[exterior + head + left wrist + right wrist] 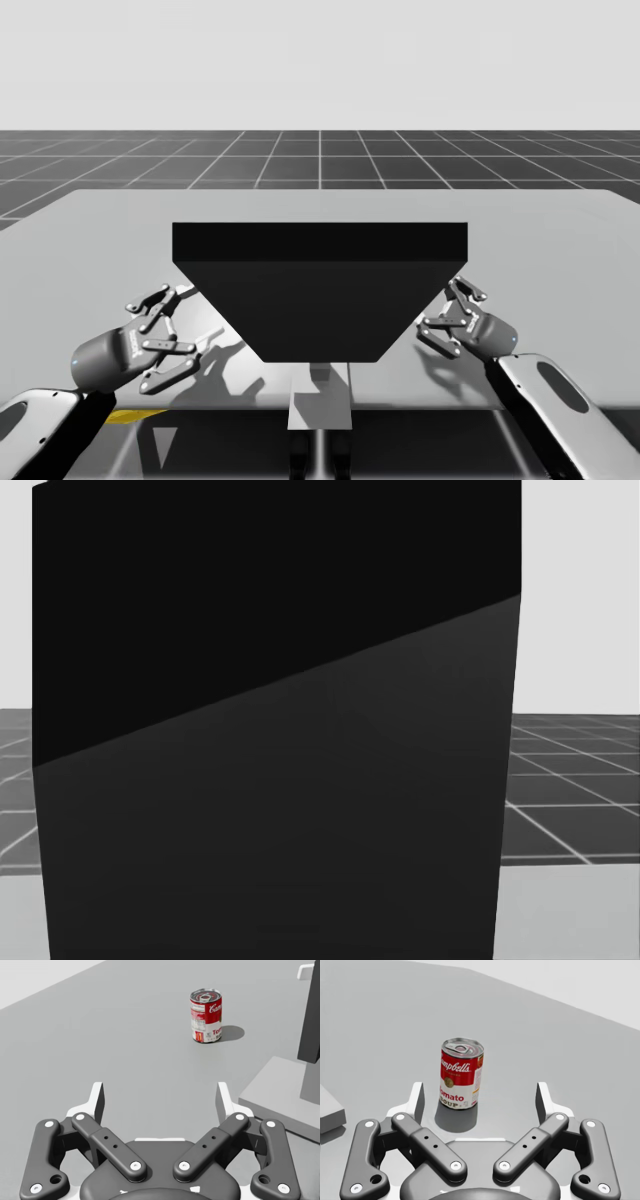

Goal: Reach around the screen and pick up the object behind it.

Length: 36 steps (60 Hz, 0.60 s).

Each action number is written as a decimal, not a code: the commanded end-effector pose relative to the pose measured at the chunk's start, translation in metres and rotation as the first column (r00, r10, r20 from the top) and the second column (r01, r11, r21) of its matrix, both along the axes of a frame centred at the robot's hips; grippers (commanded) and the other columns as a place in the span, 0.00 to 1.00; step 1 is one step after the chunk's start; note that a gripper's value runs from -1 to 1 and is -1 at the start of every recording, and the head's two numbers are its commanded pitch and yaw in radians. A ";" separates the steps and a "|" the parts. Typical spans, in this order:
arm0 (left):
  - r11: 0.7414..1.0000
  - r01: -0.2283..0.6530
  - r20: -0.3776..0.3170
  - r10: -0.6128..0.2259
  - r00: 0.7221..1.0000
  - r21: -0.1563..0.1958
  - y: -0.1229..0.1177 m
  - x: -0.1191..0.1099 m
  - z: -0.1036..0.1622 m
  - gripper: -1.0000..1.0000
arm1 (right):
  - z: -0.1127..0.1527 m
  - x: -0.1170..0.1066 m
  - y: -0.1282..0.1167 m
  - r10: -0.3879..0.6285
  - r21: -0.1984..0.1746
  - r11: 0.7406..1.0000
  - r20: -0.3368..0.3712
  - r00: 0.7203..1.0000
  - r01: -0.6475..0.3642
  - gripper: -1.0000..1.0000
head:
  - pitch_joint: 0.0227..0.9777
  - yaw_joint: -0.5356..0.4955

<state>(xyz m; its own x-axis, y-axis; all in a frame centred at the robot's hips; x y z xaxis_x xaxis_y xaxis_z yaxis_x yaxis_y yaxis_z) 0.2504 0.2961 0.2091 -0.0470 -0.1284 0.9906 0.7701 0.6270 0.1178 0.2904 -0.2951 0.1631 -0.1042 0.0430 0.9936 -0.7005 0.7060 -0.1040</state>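
A red and white can with a silver lid stands upright on the grey table behind the black screen [320, 290]. In the right wrist view the can [461, 1074] is close ahead of my open right gripper [480, 1102], a little toward one finger and not between the fingers. In the left wrist view the can [206, 1015] stands far ahead of my open left gripper [160, 1102]. From above, the screen hides the can; my left gripper [185, 330] is at its left side and my right gripper [445, 312] at its right. The screen [280, 760] blocks the head view.
The screen stands on a flat grey base [280, 1095] beside my left gripper; a corner of this base [327, 1110] lies beside my right gripper. The grey table [560, 230] spreads wide behind the screen. A dark gridded floor [320, 160] lies beyond.
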 end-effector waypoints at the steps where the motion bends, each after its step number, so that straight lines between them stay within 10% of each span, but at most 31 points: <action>1: 1.000 0.007 0.001 -0.007 1.000 0.002 -0.001 -0.001 -0.001 0.00 | -0.007 0.020 0.018 0.045 -0.009 0.999 -0.018 0.999 -0.045 0.00 | 0.15 0.46; 36: 1.000 0.023 0.013 -0.023 1.000 0.016 -0.002 -0.002 -0.003 0.00 | -0.026 0.084 0.063 0.110 0.012 0.994 -0.142 0.984 -0.110 0.00 | 0.16 0.46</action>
